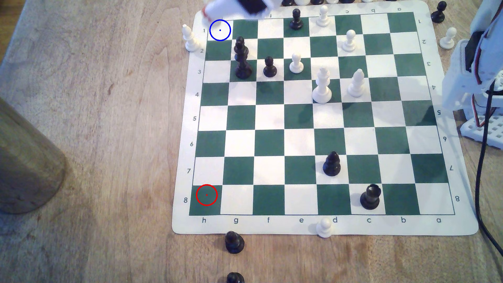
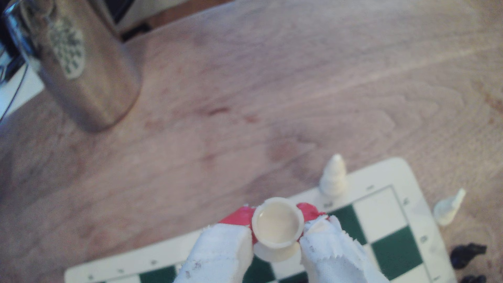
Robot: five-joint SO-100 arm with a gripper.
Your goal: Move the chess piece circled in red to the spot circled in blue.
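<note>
Rook [image 2: 277,227] in our claw [image 2: 276,242], wrapped fingers [image 2: 220,253] clamped on both sides, held above the board's [image 1: 187,163] corner. Just beyond, we see the blue-ringed square [image 1: 220,30] bare; the red-ringed square [image 1: 206,194] sits vacated. Lowering and release remain.

The gripper [image 2: 276,239] clamps the chess piece [image 2: 277,227] between white-wrapped fingers [image 2: 217,255] with red tips, above the board's [image 2: 392,212] edge; a white bishop [image 2: 333,177] stands just off the border; a metal cup [image 2: 89,73] (blurred) sits well apart on the wooden table [image 2: 272,95].
</note>
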